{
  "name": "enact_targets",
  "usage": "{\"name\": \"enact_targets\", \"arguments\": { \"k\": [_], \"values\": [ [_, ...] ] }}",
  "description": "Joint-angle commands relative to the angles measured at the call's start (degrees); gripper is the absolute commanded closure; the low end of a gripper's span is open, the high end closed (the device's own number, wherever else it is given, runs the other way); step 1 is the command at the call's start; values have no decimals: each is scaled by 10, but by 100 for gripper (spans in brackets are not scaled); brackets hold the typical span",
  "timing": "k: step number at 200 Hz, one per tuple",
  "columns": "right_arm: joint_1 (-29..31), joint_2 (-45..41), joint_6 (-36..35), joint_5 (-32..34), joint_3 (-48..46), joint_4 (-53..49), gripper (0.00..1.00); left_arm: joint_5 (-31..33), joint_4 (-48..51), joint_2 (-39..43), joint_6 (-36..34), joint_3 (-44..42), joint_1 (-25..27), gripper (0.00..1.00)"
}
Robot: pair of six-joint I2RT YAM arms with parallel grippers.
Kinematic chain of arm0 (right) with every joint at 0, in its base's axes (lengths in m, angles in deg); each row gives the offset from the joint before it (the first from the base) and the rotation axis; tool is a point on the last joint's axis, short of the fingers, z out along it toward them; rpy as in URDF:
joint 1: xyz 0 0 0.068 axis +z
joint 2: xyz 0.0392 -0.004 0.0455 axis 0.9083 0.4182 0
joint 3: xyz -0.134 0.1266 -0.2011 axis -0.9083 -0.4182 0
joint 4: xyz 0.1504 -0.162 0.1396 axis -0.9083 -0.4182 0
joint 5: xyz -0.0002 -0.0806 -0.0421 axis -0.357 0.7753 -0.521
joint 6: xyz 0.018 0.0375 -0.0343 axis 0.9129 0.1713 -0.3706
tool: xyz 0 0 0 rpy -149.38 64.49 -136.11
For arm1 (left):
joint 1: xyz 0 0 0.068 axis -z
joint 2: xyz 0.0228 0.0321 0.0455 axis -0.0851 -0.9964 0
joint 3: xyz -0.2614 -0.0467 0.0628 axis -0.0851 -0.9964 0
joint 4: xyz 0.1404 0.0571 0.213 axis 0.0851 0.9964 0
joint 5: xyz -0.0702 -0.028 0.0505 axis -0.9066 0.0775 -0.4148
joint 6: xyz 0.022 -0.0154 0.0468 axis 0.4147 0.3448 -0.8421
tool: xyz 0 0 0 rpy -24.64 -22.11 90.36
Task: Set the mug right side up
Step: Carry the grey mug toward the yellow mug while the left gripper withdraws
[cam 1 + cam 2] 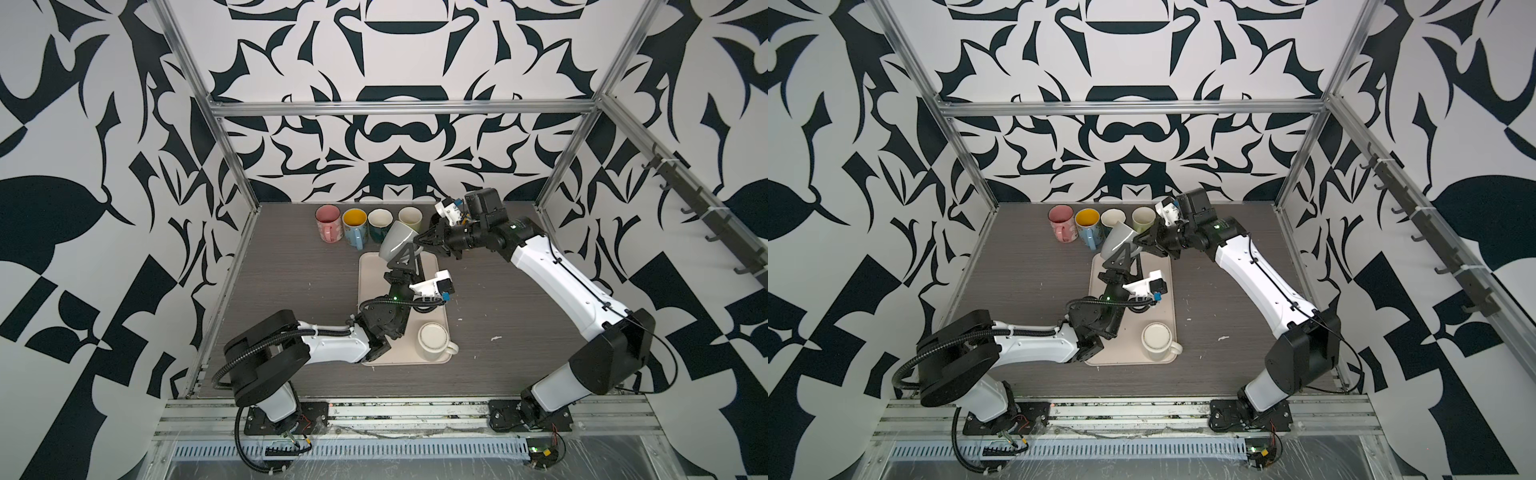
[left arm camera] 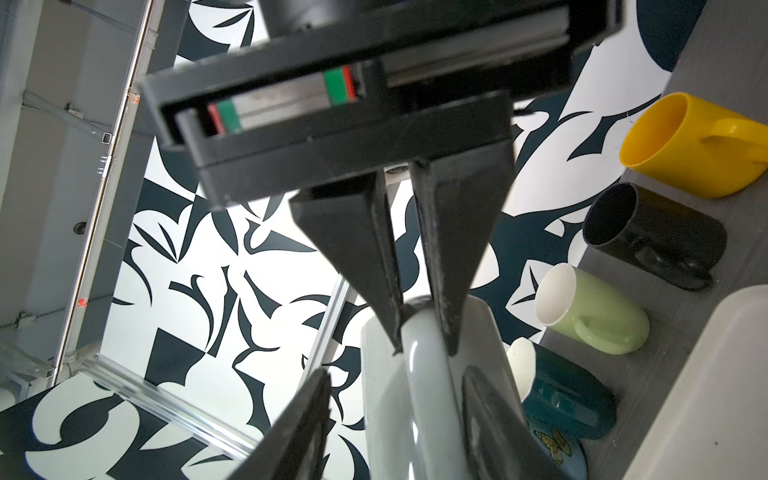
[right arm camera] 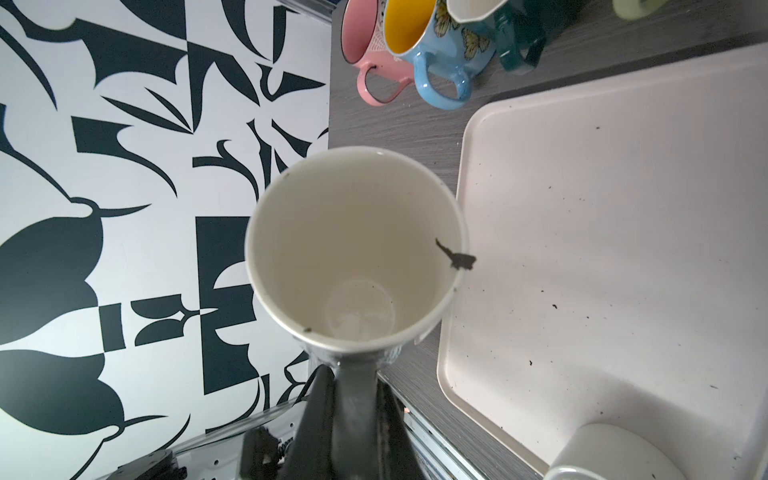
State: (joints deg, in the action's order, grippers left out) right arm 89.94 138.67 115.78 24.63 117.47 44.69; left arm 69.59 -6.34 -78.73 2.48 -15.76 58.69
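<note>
A grey tapered mug [image 1: 395,243] [image 1: 1116,243] hangs tilted above the far end of the cream tray [image 1: 374,299] [image 1: 1167,274]. My right gripper [image 1: 422,241] [image 1: 1140,242] [image 3: 357,386] is shut on its handle, and the right wrist view looks into the mug's [image 3: 353,249] empty mouth. My left gripper [image 1: 409,259] [image 1: 1125,259] [image 2: 397,374] stands open around the mug's body [image 2: 415,395], one finger clearly apart from it. A cream mug [image 1: 434,343] [image 1: 1156,340] [image 3: 615,453] stands upside down at the tray's near end.
Along the back edge stands a row of upright mugs: pink [image 1: 327,222], blue with yellow inside [image 1: 354,226], dark teal [image 1: 379,222], pale green [image 1: 409,216]. The left wrist view also shows a black mug [image 2: 652,237] and a yellow mug [image 2: 690,145] further along.
</note>
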Motion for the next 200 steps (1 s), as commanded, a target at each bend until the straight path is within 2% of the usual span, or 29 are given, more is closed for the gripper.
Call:
{"name": "enact_targets", "arguments": {
  "k": [1,71,118,171,200],
  "values": [
    [-14,-30,10,15,4,73,100,16,-56,1,-9,-3,5,46],
    [-46,-38,27,23,0,116,100,29,-56,-13,-9,-6,14,45],
    [-79,-51,3,52,3,100,100,38,-56,-9,0,-11,19,46],
    [-91,-70,-70,141,10,29,100,48,-49,17,49,-11,21,46],
    [-92,-78,-111,203,10,-9,100,58,55,55,133,-3,20,46]
  ]
}}
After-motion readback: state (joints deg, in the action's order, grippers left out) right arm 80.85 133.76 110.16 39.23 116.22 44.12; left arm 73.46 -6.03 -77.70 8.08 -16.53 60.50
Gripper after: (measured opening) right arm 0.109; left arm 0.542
